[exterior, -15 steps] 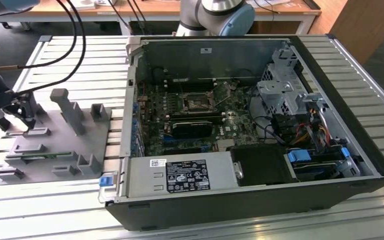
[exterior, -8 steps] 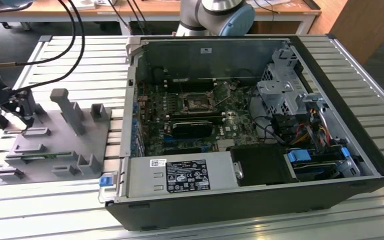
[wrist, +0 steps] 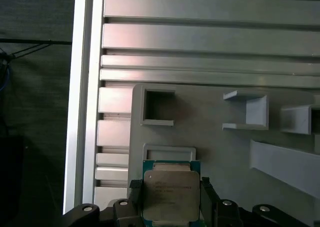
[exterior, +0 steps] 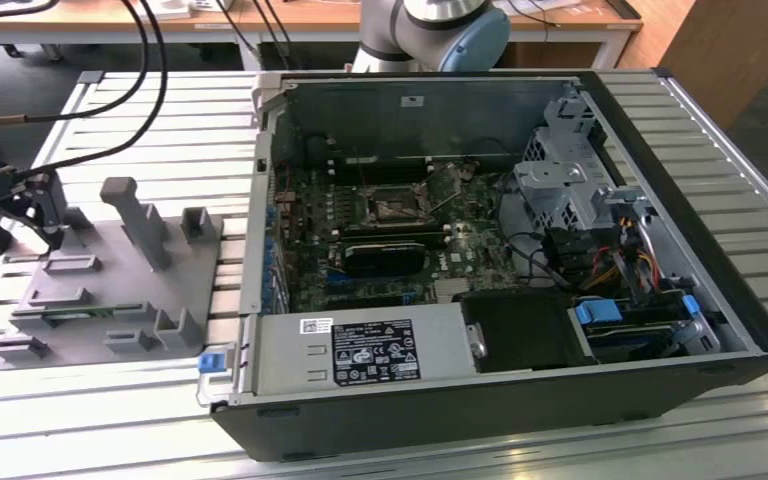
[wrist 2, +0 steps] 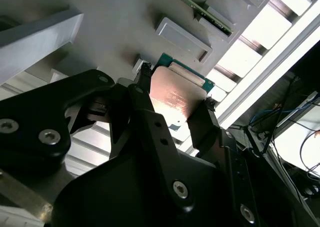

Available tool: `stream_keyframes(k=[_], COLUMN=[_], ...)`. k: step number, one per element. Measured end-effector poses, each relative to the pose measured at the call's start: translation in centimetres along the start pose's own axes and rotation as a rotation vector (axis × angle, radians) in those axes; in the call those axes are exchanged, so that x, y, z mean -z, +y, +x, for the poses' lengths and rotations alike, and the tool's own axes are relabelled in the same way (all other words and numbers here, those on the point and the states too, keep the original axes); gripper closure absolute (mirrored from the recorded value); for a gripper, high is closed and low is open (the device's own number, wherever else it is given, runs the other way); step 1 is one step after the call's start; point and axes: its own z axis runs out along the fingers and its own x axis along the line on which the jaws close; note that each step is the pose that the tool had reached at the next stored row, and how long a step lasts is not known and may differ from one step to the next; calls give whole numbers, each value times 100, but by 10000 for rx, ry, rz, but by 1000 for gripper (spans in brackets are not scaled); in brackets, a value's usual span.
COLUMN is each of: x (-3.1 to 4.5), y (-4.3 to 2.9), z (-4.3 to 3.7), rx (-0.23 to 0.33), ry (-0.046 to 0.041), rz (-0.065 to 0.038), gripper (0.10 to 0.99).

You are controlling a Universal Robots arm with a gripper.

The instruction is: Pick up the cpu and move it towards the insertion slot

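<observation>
Pick-up is in hand: the gripper [exterior: 35, 238] is clamping the cpu [wrist: 171, 196] by two edges, just above the fixture [exterior: 117, 290], well apart from the slot [exterior: 395, 207]. Carrying across is calling for clearing the case wall [exterior: 267, 190], I'd judge. The exterior view is giving the slot, both wrist views the grasp.

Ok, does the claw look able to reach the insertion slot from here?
Probably yes: the open case leaves the insertion slot uncovered, but the claw, gripping the cpu over the grey fixture, must first clear the case's side wall.
</observation>
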Motion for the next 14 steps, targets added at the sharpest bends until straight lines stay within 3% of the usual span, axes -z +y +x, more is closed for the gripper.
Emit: stream_keyframes(k=[14], x=[238], y=[18], z=[0], rx=[0], ry=[0], rz=[-1], gripper=[545])
